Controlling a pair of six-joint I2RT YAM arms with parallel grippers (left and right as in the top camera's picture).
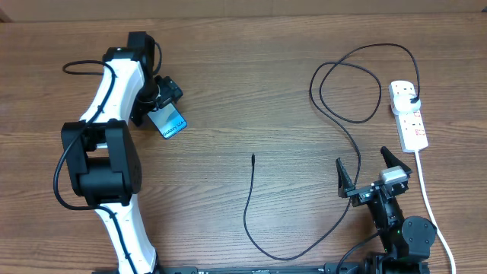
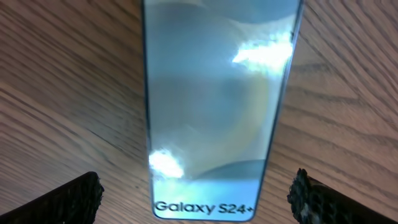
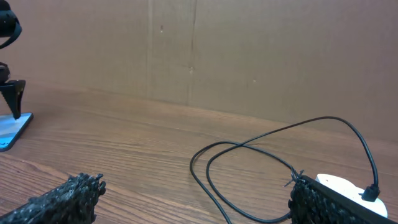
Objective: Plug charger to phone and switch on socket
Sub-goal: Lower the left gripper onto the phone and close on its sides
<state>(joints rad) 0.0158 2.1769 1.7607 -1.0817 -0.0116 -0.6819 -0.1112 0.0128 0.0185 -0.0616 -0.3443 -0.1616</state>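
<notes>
The phone [image 1: 172,122] lies flat on the wood table at the left, its light-blue screen up; in the left wrist view [image 2: 214,106] it reads "Galaxy S24+". My left gripper [image 1: 163,103] is open, fingers either side of the phone's near end, not touching it. The charger cable [image 1: 335,99] loops across the right half, its slim tip [image 1: 253,157] free at mid-table, its black plug [image 1: 411,97] in the socket [image 1: 408,114], a white power strip at the far right. My right gripper [image 1: 371,169] is open and empty near the front right; the cable loop [image 3: 249,155] lies ahead of it.
The strip's thick white cord [image 1: 428,198] runs down the right side past my right arm. A cardboard wall [image 3: 249,56] stands behind the table. The left arm's black cable [image 1: 76,67] arcs at the far left.
</notes>
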